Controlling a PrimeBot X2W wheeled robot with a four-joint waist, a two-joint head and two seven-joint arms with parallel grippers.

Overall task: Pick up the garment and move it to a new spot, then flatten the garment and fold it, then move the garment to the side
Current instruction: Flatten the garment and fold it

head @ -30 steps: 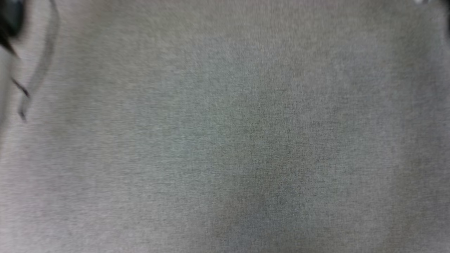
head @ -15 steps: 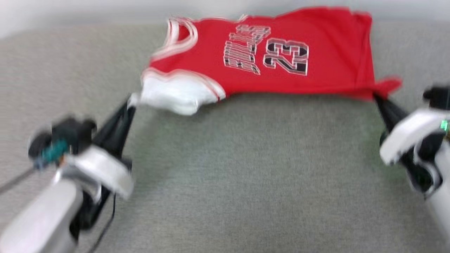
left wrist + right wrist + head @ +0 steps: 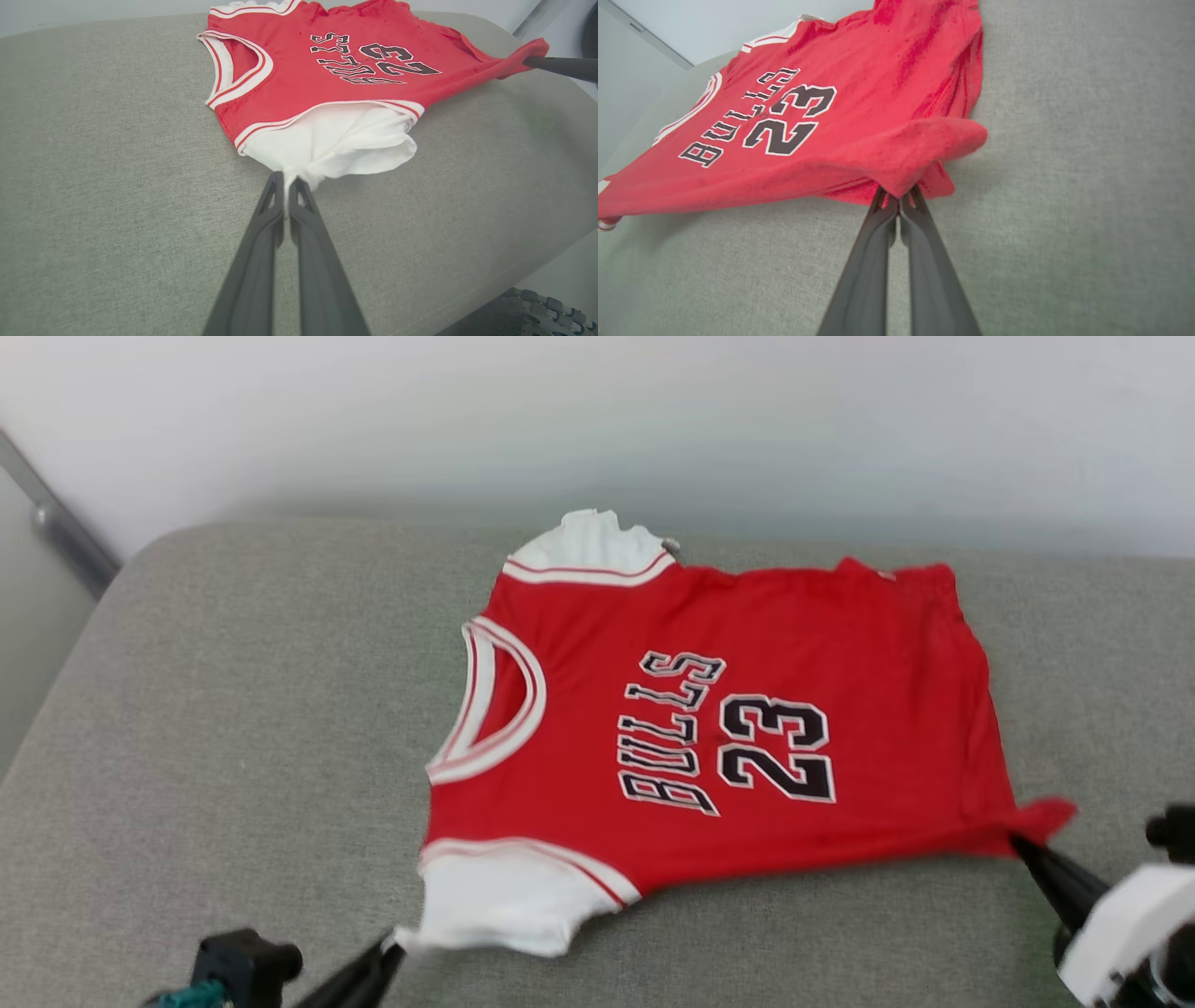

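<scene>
The left claw (image 3: pixel 286 181) is closed on the jersey (image 3: pixel 327 56), pinching a bunched bit of its white side panel (image 3: pixel 336 140) so that the cloth gathers into a small knot right at the fingertips. The right claw (image 3: pixel 899 198) is closed as well, clamped on a red hem corner that folds over its tips in a soft flap. The jersey lies between and beyond the two claws on a grey cushion (image 3: pixel 233 728), chest side up. The black BULLS lettering (image 3: pixel 672 733) and the 23 sit about midway between the claws and farther out. The striped neck opening (image 3: pixel 495 705) is on the left claw's side, ahead of it. The edge nearest the claws runs from one grip to the other, and by the right claw it looks raised a little off the cushion, with shadow under it. The rest of the cloth rests flat, with some wrinkles along the hem ahead of the right claw. The other white panel (image 3: pixel 588 546) pokes out at the far edge, well away from both claws.
</scene>
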